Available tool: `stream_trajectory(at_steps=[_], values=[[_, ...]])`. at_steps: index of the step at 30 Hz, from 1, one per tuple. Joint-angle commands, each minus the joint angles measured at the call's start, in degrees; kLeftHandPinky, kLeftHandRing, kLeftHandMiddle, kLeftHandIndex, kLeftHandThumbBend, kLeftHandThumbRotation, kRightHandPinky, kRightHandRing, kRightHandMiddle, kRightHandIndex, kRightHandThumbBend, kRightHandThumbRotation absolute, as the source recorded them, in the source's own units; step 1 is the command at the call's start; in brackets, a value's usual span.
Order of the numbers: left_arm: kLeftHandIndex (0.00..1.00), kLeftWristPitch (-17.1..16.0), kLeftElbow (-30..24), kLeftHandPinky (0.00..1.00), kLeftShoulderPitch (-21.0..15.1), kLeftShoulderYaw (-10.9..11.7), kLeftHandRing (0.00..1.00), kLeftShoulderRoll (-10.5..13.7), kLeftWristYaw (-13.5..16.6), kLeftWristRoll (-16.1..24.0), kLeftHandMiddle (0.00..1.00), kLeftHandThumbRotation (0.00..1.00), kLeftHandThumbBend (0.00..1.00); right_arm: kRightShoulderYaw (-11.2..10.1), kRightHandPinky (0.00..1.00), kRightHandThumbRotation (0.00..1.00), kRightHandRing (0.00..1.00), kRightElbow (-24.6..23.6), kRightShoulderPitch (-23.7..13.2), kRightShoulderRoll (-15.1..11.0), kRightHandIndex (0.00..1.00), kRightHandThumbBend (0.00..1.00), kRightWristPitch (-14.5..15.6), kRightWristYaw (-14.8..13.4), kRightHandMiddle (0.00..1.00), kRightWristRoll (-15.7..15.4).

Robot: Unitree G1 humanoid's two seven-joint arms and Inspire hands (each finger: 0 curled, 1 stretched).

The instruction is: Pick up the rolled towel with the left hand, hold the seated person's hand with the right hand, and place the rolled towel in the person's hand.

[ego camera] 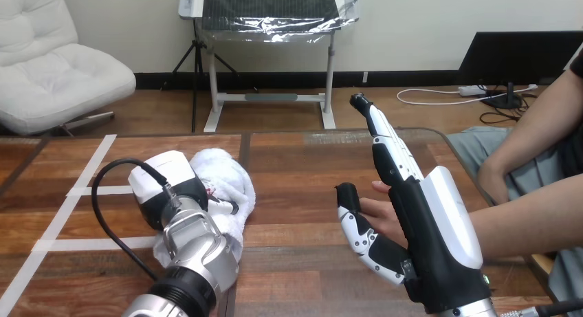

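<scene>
Rolled towel point(223, 172), white, lies on the surface point(302, 172) left of its middle, well in from the far edge. Left hand point(168, 183) sits on top of it, back upward, fingers curled down into the cloth. Toward the right edge: the person's hand point(378, 210) rests low over the surface, forearm coming in across that edge. Right hand point(412, 214) stands edge-up just beside it on the near side, fingers straight and pointing to the far edge, thumb spread; contact cannot be told
</scene>
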Motion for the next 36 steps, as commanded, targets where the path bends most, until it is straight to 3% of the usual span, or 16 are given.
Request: stream_trajectory(at_steps=[1, 11, 14, 23, 26, 30, 32, 36], values=[[0.56, -1.6, 2.2, 0.15, 0.9, -0.2, 0.19, -0.2, 2.6, -0.5, 0.28, 0.02, 0.71, -0.2, 1.0, 0.0, 1.0, -2.2, -1.6, 0.0, 0.99, 0.0, -0.4, -0.4, 1.0, 0.0], [0.53, -3.8, 3.0, 0.13, 1.3, 0.6, 0.18, -0.3, 6.1, -1.5, 0.27, 0.07, 0.74, -0.2, 1.0, 0.0, 1.0, -2.0, -1.5, 0.1, 0.99, 0.0, -0.8, -0.7, 1.0, 0.1], [0.52, -5.4, 2.9, 0.13, 1.8, 1.1, 0.18, -0.3, 8.5, -1.9, 0.28, 0.08, 0.75, -0.1, 1.0, 0.0, 1.0, -1.9, -1.4, 0.1, 0.99, 0.0, -0.9, -0.7, 1.0, 0.5], [0.5, -15.3, 0.4, 0.17, 5.8, 3.1, 0.21, 1.0, 16.4, -4.1, 0.31, 0.04, 0.73, -0.1, 1.0, 0.0, 1.0, -1.3, -1.5, 0.1, 0.98, 0.0, -1.3, -1.0, 1.0, 0.5], [0.5, -19.8, -0.7, 0.2, 7.1, 4.8, 0.25, 1.4, 17.4, -6.0, 0.34, 0.04, 0.71, -0.1, 1.0, 0.0, 1.0, -1.4, -1.6, 0.1, 0.98, 0.0, -1.3, -1.1, 1.0, 0.3], [0.49, -32.3, -3.1, 0.23, 10.4, 9.4, 0.28, 1.8, 18.4, -12.0, 0.36, 0.02, 0.69, -0.2, 1.0, 0.0, 1.0, -1.1, -1.7, 0.1, 0.98, 0.0, -1.5, -1.3, 1.0, 0.3], [0.48, -36.2, -3.4, 0.26, 11.2, 10.7, 0.3, 1.9, 18.5, -14.0, 0.37, 0.01, 0.68, -0.2, 1.0, 0.0, 1.0, -1.1, -1.7, 0.1, 0.98, 0.0, -1.4, -1.3, 1.0, 0.1], [0.48, -50.6, -4.5, 0.28, 14.3, 15.3, 0.33, 1.2, 16.5, -21.6, 0.39, 0.01, 0.68, -0.2, 1.0, 0.0, 1.0, -0.9, -1.8, 0.2, 0.98, 0.0, -1.6, -1.5, 1.0, 0.1]])
